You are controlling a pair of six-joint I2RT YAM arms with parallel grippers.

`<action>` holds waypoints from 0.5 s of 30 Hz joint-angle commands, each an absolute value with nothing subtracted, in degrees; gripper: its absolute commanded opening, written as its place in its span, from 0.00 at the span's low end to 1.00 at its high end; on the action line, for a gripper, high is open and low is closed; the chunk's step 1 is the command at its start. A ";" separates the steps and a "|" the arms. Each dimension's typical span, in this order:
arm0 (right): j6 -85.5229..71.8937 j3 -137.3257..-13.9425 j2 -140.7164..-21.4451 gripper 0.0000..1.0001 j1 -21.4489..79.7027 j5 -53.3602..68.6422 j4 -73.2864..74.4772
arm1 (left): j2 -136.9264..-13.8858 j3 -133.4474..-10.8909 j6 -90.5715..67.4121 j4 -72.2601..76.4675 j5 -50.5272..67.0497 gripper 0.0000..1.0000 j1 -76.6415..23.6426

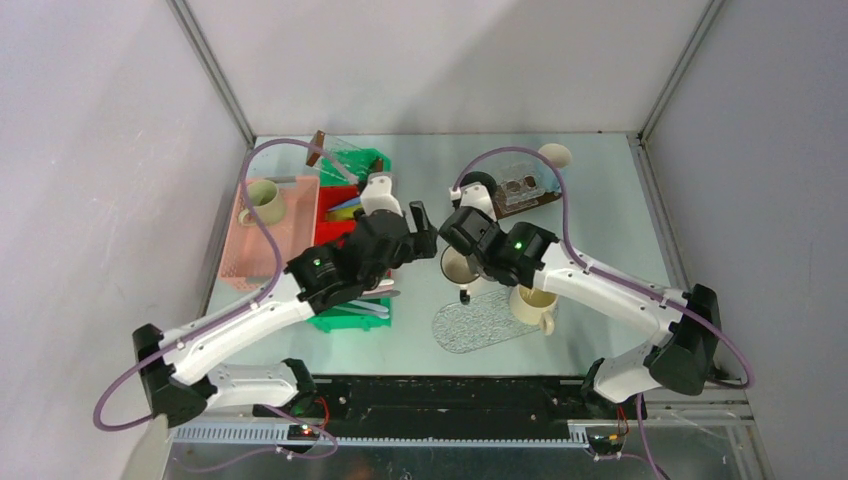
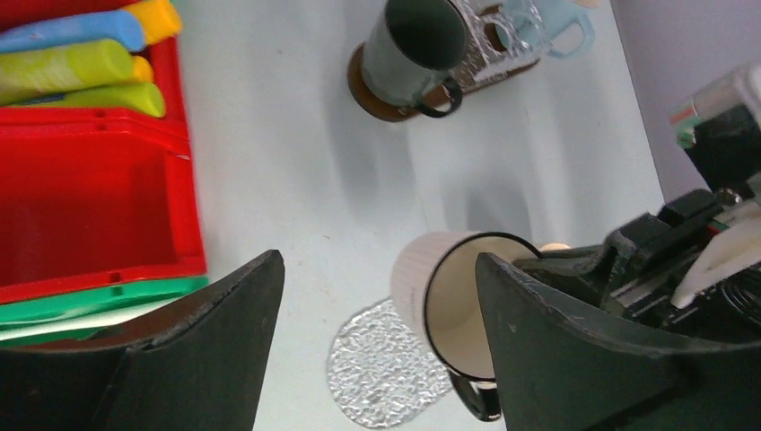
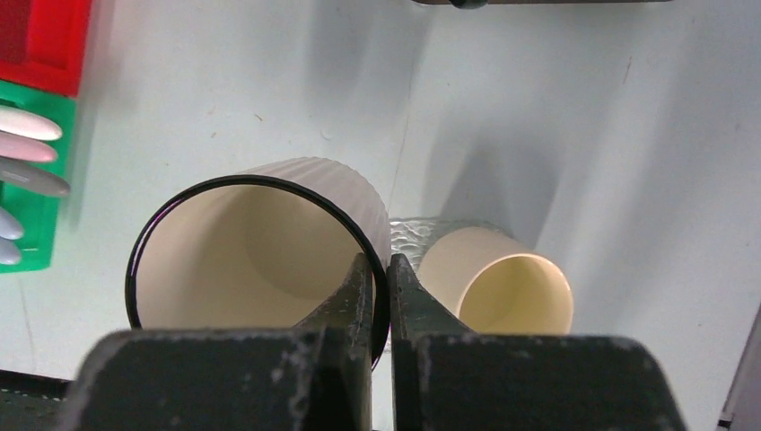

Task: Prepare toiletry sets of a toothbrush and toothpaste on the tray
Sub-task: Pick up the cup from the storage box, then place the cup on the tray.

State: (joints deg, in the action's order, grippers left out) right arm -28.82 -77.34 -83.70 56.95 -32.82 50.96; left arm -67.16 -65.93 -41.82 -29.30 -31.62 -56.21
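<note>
We noted ribbed white mug (image 3: 301, 190), black-rimmed, mouth toward lens, wall pinched between closed fingers of right gripper (image 3: 380, 269), centre of right wrist view. Plain cream mug (image 3: 502, 287) stood upright just beside it on clear textured tray (image 1: 462, 330), lower centre of top view. Dark mug (image 2: 413, 49) sat top centre, pale blue mug (image 2: 561, 22) just right of it. We saw toothpaste tubes (image 2: 67, 67), blue, orange and yellow-green, lying in red bin (image 2: 90, 197), upper left. Pale toothbrushes (image 3: 27, 148) lay flat at left edge.

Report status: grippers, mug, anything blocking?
Right gripper shut on ribbed mug rim, plain cream mug alongside. Left gripper open, empty, crowding right arm. Toothpaste tubes in red bin.
</note>
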 commanded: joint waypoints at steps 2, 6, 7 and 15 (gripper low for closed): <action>-23.04 -74.73 -79.23 0.00 57.22 -33.63 46.40 | -61.31 -63.33 -38.15 -28.69 -37.26 0.87 -51.78; -21.41 -70.95 -77.49 0.00 57.14 -31.40 44.36 | -56.73 -60.66 -37.33 -29.76 -35.89 0.88 -43.90; -21.15 -70.45 -77.31 0.00 57.13 -30.86 44.11 | -55.92 -59.81 -37.12 -29.78 -35.70 0.88 -41.56; -22.51 -63.92 -77.77 0.00 57.11 -29.00 41.86 | -48.81 -57.08 -34.78 -31.40 -35.33 0.88 -31.82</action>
